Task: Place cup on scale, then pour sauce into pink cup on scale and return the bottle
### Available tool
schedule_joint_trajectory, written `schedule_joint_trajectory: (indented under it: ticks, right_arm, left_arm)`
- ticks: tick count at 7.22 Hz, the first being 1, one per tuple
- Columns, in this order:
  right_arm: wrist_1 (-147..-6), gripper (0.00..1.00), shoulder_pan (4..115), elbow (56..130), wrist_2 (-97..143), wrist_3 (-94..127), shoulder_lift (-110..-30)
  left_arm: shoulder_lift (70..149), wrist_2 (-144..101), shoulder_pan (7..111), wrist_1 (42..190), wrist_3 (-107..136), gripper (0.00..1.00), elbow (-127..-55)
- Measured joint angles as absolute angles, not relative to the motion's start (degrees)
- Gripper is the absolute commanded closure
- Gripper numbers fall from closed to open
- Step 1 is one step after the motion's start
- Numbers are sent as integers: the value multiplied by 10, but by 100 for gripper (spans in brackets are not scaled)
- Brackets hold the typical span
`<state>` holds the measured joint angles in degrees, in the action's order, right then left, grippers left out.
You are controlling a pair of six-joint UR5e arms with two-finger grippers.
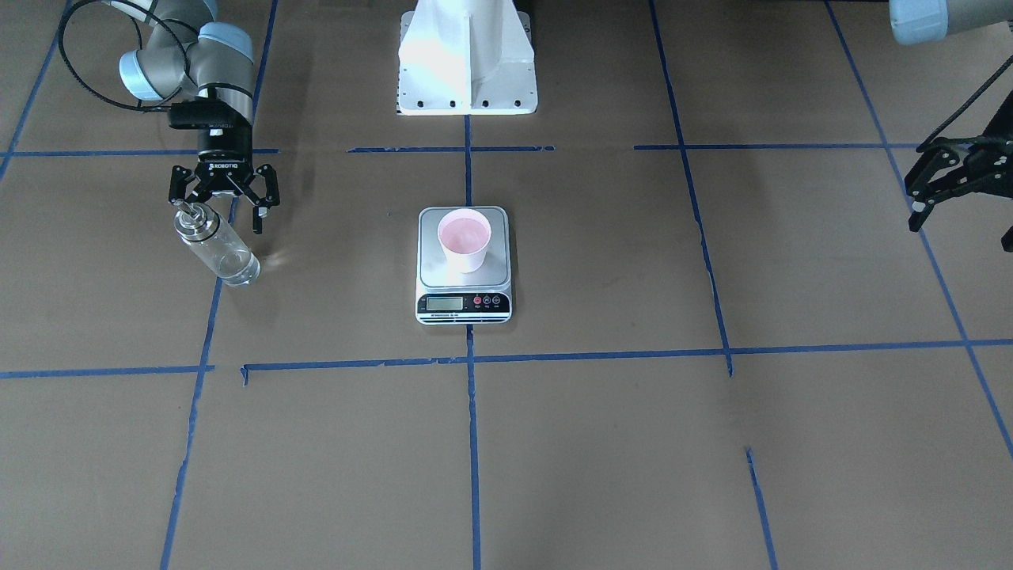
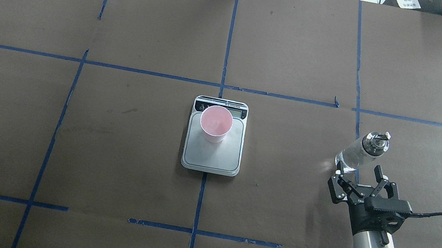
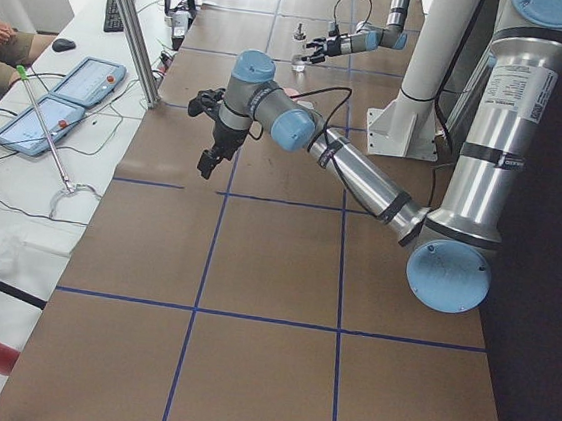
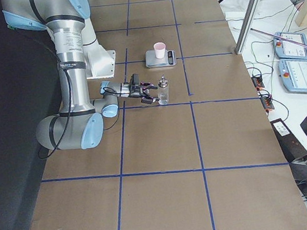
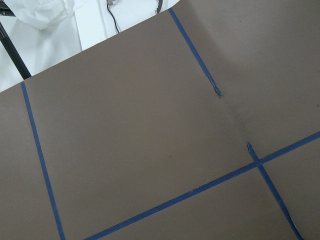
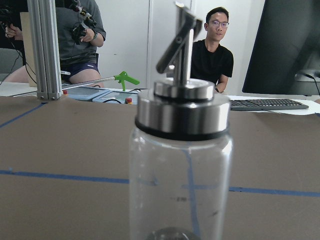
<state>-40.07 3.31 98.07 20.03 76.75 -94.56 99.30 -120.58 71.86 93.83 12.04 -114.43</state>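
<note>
The cup (image 2: 215,124) already stands upright on the scale (image 2: 211,158), toward the 12 o'clock end of its platform by the display strip, so the first step looks done. Whether sauce has gone in I cannot tell: the inside only shows pink. The bottle (image 2: 356,157) stands upright on the bench (image 2: 130,149), well apart from the scale at about 3 o'clock in the overhead view, and looks clear. The right claw (image 2: 356,174) is spread just at the bottle's 5 o'clock and pinches nothing, which would fit a moment before the pick-up or one after the return. The left claw (image 1: 961,214) seems spread too, holding nothing, parked far out on the 9 o'clock side. Between bottle and scale lies bare bench, and every bench edge is well away.
</note>
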Motion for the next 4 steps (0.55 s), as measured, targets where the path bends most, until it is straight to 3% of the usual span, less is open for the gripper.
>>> schedule_joint_trajectory:
  ticks: [4]
  right_arm:
    - [-296,0,-40,995,169,768,-1030]
  left_arm:
    - [989,-1206,720,938,120,1,-1149]
